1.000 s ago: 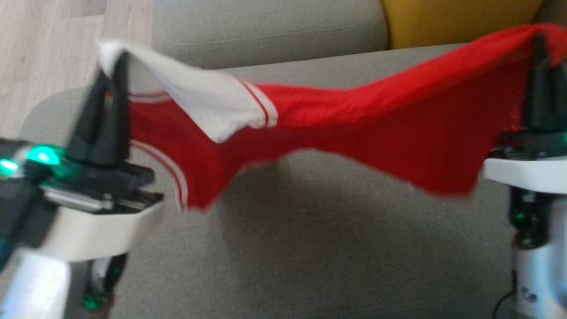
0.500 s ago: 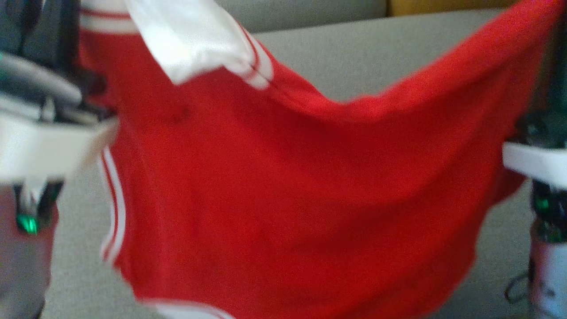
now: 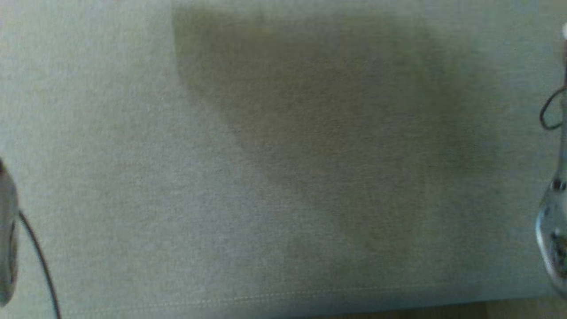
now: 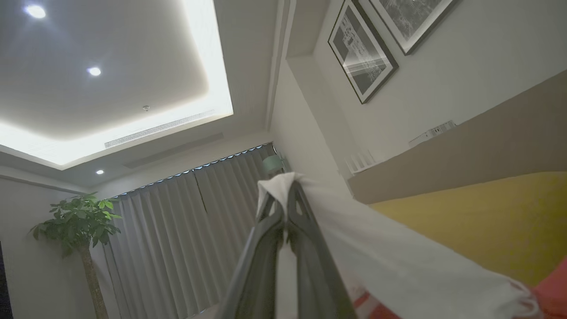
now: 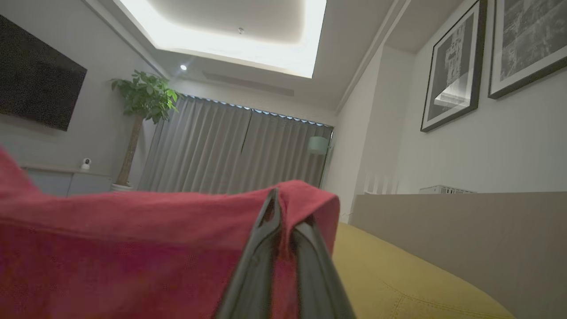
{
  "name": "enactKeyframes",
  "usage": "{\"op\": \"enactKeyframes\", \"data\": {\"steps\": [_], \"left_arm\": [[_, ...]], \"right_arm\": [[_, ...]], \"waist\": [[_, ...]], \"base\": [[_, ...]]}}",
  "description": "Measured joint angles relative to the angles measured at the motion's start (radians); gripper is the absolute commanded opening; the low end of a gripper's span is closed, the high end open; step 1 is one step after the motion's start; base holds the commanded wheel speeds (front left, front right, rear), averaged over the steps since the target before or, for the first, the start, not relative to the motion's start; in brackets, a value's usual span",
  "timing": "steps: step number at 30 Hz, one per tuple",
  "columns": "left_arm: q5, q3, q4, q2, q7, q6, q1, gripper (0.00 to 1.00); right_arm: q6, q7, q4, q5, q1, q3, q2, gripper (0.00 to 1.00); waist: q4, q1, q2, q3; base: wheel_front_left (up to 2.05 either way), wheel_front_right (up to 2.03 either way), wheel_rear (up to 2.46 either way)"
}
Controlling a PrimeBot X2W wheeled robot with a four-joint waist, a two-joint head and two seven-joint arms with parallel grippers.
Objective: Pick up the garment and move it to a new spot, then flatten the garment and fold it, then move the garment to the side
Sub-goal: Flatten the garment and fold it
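A home living room: a grey sofa [image 3: 133,177], long curtains [image 5: 230,150], a potted plant [image 5: 144,95], framed pictures [image 5: 452,88] and a wall-mounted television [image 5: 35,84] under recessed ceiling lights [image 4: 94,71].

Head camera: faces straight down, close over grey sofa seat [image 3: 133,133].
Left wrist camera: steeply upturned along left gripper [image 4: 285,206], toward ceiling [image 4: 110,53].
Right wrist camera: milder upward tilt along right gripper [image 5: 285,217], garment [image 5: 133,248] close in front.
Both wrist views share curtains [image 4: 177,230], plant [image 4: 75,221], framed pictures [image 4: 361,55], yellow cushion [image 4: 465,221].
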Motion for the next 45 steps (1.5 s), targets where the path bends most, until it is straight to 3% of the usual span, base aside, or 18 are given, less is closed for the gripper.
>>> {"op": "enactKeyframes", "data": {"steps": [5, 10, 16, 29, 45], "left_arm": [[-0.01, -0.018, 0.156, -0.077, -0.083, 0.019, -0.05, 0.0], [-0.059, -0.023, 0.252, -0.124, -0.116, 0.028, 0.069, 0.0], [-0.11, -0.012, 0.214, -0.161, -0.12, 0.023, 0.261, 0.0], [-0.185, 0.101, -0.138, -0.174, -0.123, -0.009, 0.69, 0.0], [-0.232, 0.134, -0.356, -0.225, -0.123, -0.014, 1.237, 0.0]], "right_arm": [[0.0, -0.035, 0.223, -0.095, -0.104, -0.021, 0.003, 0.0], [0.0, -0.05, 0.41, -0.141, -0.103, -0.063, 0.018, 0.0], [0.0, -0.054, 0.493, -0.126, -0.006, -0.106, 0.034, 0.0], [0.0, -0.057, 0.293, 0.112, 0.242, -0.082, 0.067, 0.0], [0.0, -0.057, 0.011, 0.248, 0.742, -0.068, 0.097, 0.0]], "waist": [[0.043, -0.0003, 0.0, 0.069], [0.08, -0.0001, 0.0, 0.155], [0.113, 0.0, 0.0, 0.235], [0.071, -0.0004, 0.0, 0.181], [0.054, -0.0005, 0.0001, -0.034]], "base": [[0.0, 0.0, 0.0], [0.0, 0.0, 0.0], [0.0, 0.0, 0.0], [0.0, 0.0, 0.0], [0.0, 0.0, 0.0]]}}
